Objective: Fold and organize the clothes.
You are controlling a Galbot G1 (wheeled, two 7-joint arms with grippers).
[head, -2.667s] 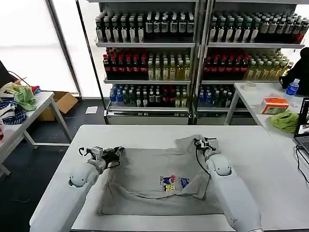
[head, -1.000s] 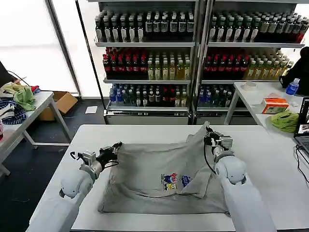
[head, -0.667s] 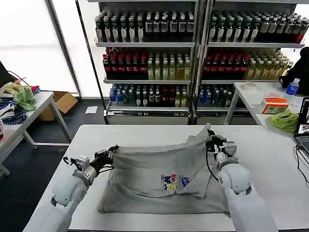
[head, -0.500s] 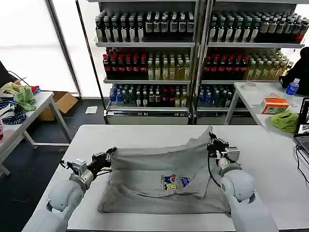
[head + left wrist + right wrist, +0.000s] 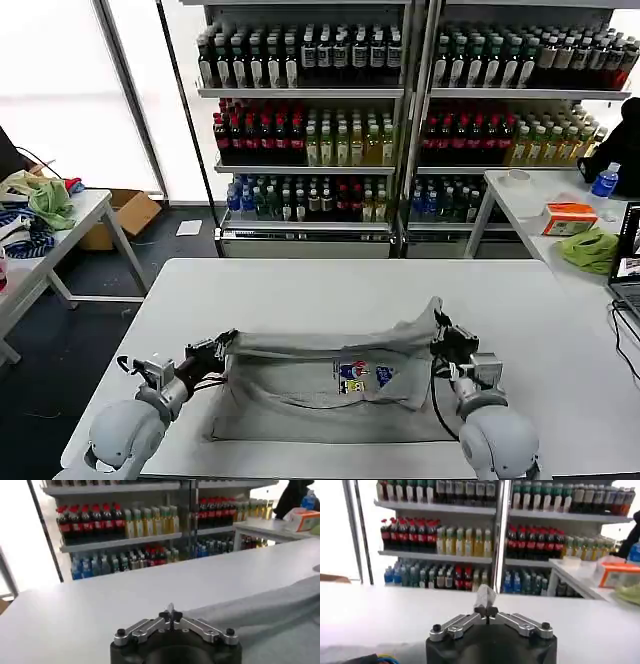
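A light grey shirt [image 5: 335, 385] is held across the lower centre of the white worktop [image 5: 330, 290], its far edge pinched at both corners: the left end effector [image 5: 215, 350] at lower left, the right end effector [image 5: 441, 338] at lower right, each clamped shut on cloth. The fabric is judged soft and limp, best gripped at hem corners. A pinched cloth tip [image 5: 485, 597] is seen in the right wrist view; the chest print [image 5: 357, 376] is seen from the head.
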